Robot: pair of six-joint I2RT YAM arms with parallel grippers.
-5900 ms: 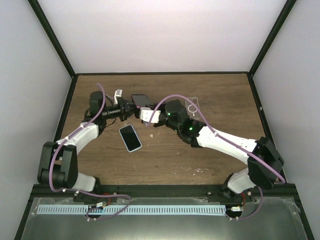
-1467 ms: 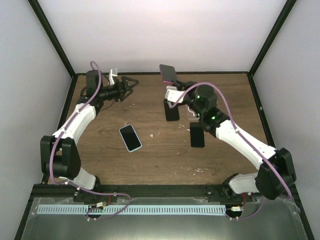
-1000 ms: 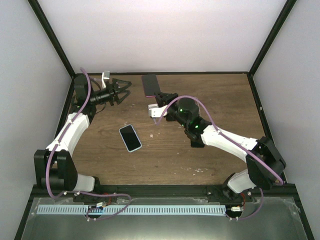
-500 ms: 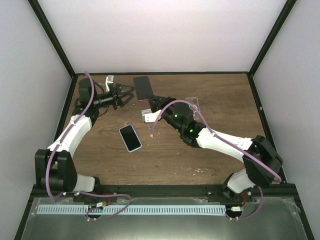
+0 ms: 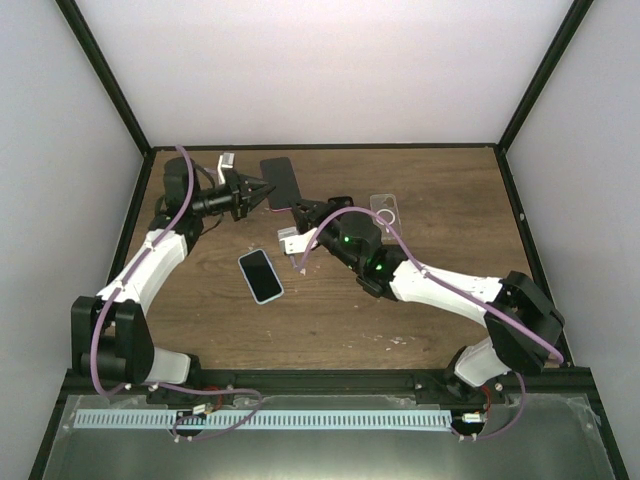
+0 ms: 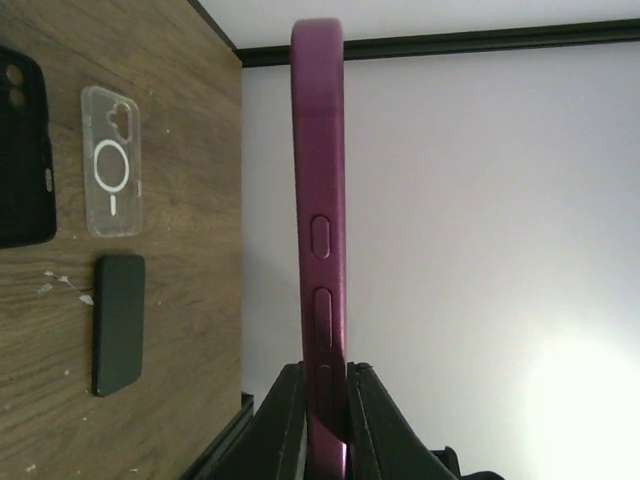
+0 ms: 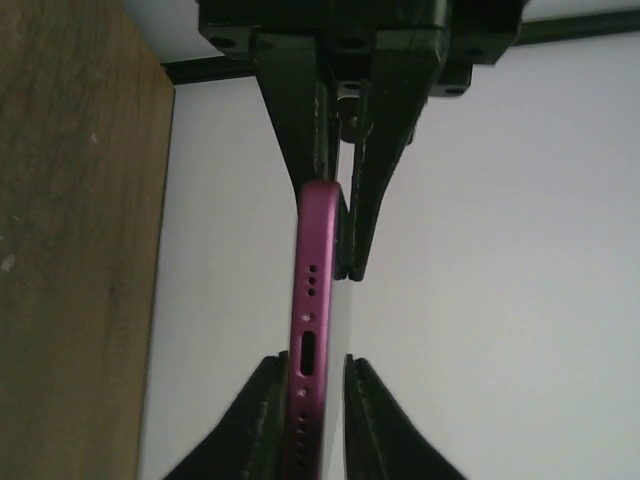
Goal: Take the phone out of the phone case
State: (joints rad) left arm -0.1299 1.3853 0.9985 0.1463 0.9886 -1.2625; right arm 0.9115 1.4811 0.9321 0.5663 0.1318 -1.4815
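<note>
A moment ago my left gripper (image 5: 262, 190) stood spread and apart. It has now come in and pinched the left end of the magenta phone case (image 6: 320, 200), while the right gripper (image 5: 300, 208) is letting go of the other end. The case hangs over the table's back, slightly left of centre, with the phone (image 5: 279, 180) seemingly still inside. With the left end held, I judge I can start peeling.

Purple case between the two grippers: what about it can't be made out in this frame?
Whether a phone is inside the purple case: both wrist views show only its edge, and the top view is too small.
Its end in the left gripper: hidden inside the grip, left wrist view.
Its part in the right gripper: cut off by the bottom edge, right wrist view.
</note>
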